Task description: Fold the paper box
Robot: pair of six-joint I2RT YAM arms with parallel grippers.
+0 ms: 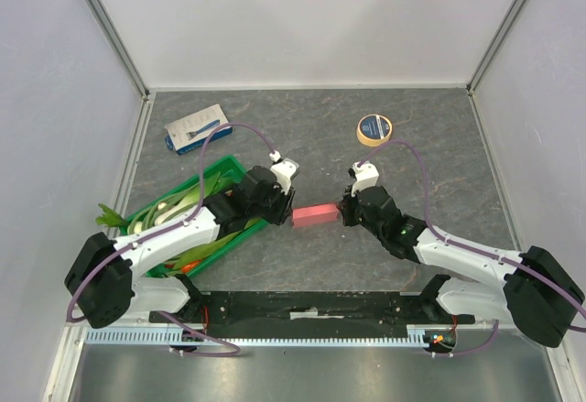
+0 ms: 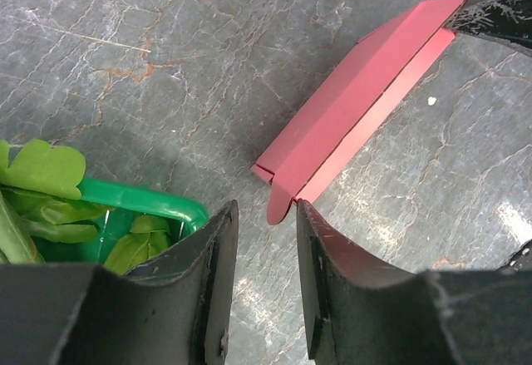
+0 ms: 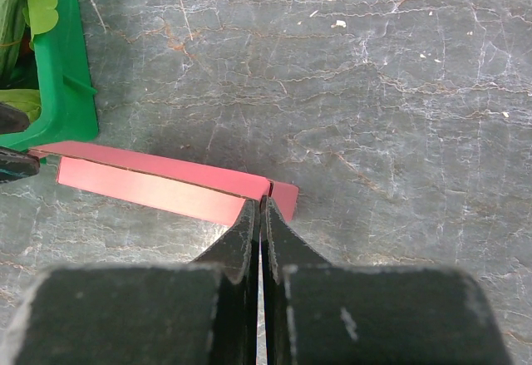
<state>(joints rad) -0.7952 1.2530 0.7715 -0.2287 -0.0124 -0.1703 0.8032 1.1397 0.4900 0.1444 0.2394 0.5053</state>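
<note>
Top external view: a grey marbled desk (image 1: 302, 136) fills the floor of a white-walled cell. Two arms reach in from its near edge, the left arm (image 1: 174, 233) lying over a green crate (image 1: 212, 166) of leafy vegetables (image 1: 169, 210), the right arm (image 1: 458, 254) stretched across bare desk. Their tips face each other near the middle.

Between them lies the box (image 1: 315, 214), a long, narrow pink card piece, lengthwise from one arm to the other and just right of the crate's corner. In the left wrist view its top panel is folded over along the length, and a rounded flap sticks out at the near end.

The right claw (image 3: 261, 207) is pressed closed, pinching the box's right end flap between its tips. The left claw (image 2: 266, 215) stands at a narrow gap; the rounded flap reaches just to its mouth, and I cannot tell whether either finger touches the card.

A blue-and-white flat package (image 1: 195, 128) sits at the far left of the desk, beyond the crate. A roll of tape (image 1: 374, 129) lies at the far right, well apart from the box.
</note>
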